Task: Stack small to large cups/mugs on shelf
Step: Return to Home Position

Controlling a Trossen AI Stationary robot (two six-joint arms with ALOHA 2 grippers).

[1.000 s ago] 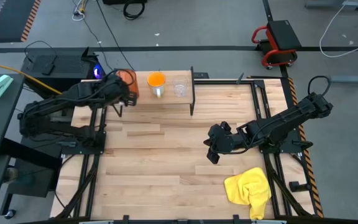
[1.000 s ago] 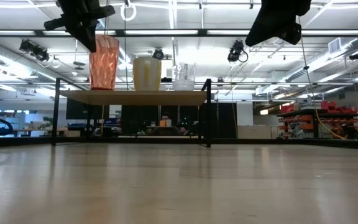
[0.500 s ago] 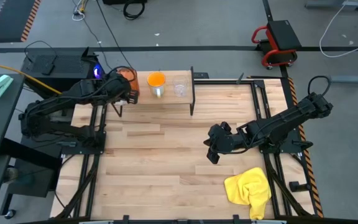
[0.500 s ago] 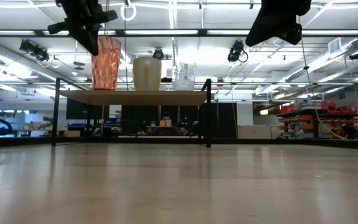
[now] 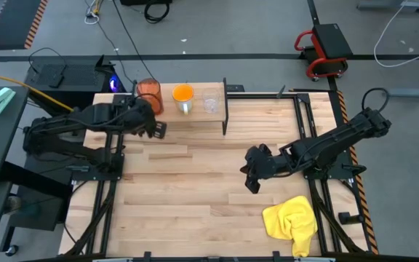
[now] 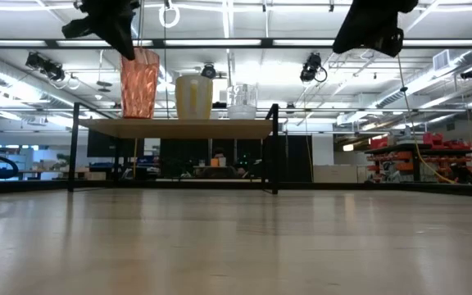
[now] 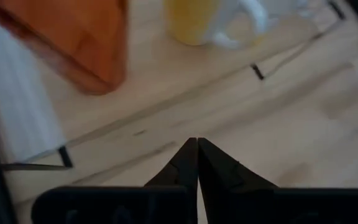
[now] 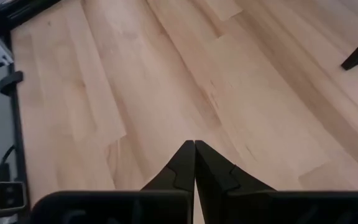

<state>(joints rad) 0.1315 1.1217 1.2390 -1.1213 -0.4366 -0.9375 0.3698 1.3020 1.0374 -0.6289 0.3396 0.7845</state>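
Observation:
On the shelf [image 5: 195,115], a light-wood board on black legs at the table's far edge, three vessels stand in a row on their bases. The amber tumbler [image 5: 148,93] [image 6: 139,82] [image 7: 73,37] is at the left end, the orange mug [image 5: 183,97] [image 6: 193,97] [image 7: 197,22] in the middle, and the clear glass cup [image 5: 210,103] [image 6: 242,100] on the right. My left gripper [image 5: 156,129] [image 7: 197,155] is shut, just in front of the shelf near the tumbler, touching nothing. My right gripper [image 5: 252,180] [image 8: 194,155] is shut above the bare tabletop, right of centre.
A yellow cloth [image 5: 293,222] lies crumpled near the table's near right corner. The wooden plank tabletop [image 5: 188,189] stretches between the shelf and the near edge. Black frame rails run along the table's left and right sides.
My left gripper has drawn back from the tumbler toward the table's near edge and a little to the right. The tumbler stays upright on the shelf's left end, now standing free. My right arm has kept almost still.

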